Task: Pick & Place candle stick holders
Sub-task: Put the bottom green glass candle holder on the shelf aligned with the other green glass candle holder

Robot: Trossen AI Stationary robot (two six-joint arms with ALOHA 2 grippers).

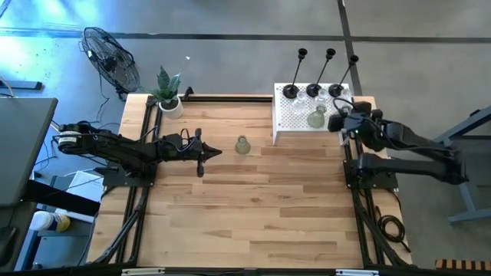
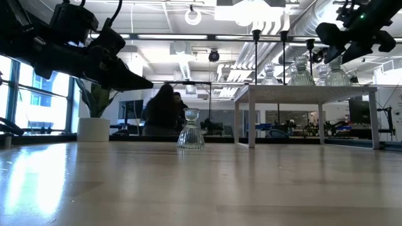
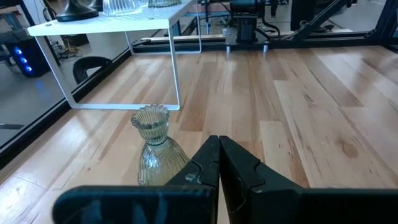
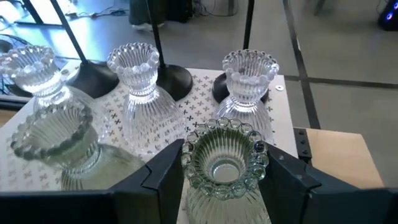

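A pale-green glass holder [image 1: 242, 145] stands on its foot on the bare table; it also shows in the left wrist view [image 3: 155, 155] and the low view [image 2: 190, 130]. My left gripper [image 1: 217, 151] is shut and empty just left of it, above the table [image 2: 147, 83]. On the white perforated box [image 1: 295, 126] stand three black holders [image 1: 313, 90], three clear glass holders [image 4: 137, 74] and one pale-green holder [image 1: 317, 117]. My right gripper [image 1: 340, 116] is over the box's right part, part open around another pale-green holder [image 4: 224, 168]. My right gripper has the pale-green holder's beaded top rim [image 4: 186, 158] between its two fingers, one on each side. The holder stands upright between them. In the low view its foot [image 2: 336, 79] reaches down to the box top, below the gripper.
A green plant in a white pot [image 1: 167, 93] stands at the table's far left corner. A fan [image 1: 111, 57] stands beyond the table. People [image 2: 164, 110] show in the room behind. The table's near half is bare wood [image 1: 253, 215].
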